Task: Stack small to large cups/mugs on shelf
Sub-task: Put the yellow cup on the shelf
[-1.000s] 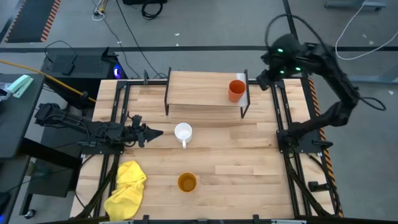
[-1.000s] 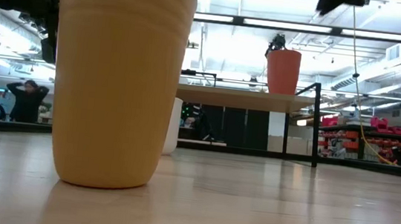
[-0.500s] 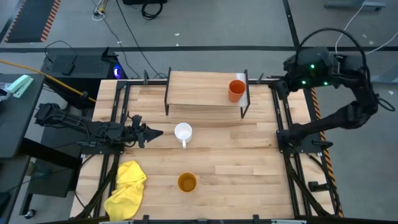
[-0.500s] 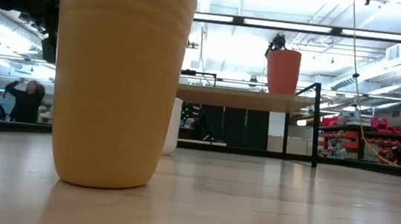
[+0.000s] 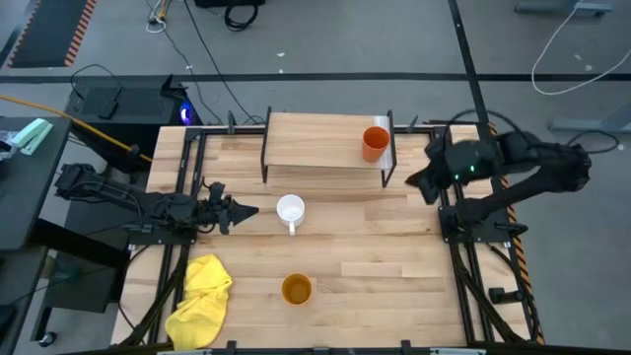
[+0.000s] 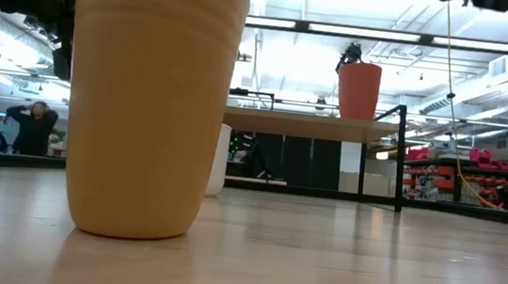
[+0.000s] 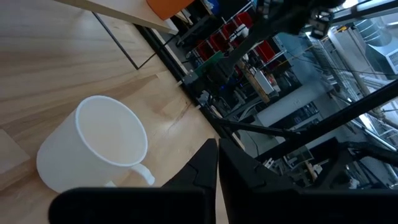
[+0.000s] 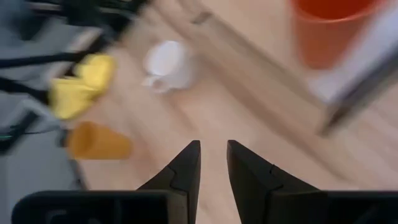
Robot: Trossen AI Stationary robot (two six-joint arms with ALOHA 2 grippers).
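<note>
The red-orange cup already stands on the shelf, near its right end beside the pale strip. That is the only vessel up there, so by my reading the task is barely under way. The white mug stands on the surface just in front of the shelf, its handle toward the near edge. The yellow-orange cup stands well apart from it, closer to the near edge, with the yellow cloth off to its left. Both of these are yet to be brought up and nested.

The right claw hovers at the right edge of the surface, near the shelf's right end, and holds nothing; its fingers stand a little apart. The left claw hovers at the left, just beside the mug, with its fingers pressed together and empty.

The overhead picture alone shows the whole layout and both arms. The level view adds height: the yellow-orange cup looms close, and the red-orange cup clearly stands on top of the shelf. The left wrist view looks into the mug and shows it empty. The right wrist view takes in all three vessels and the cloth together.
</note>
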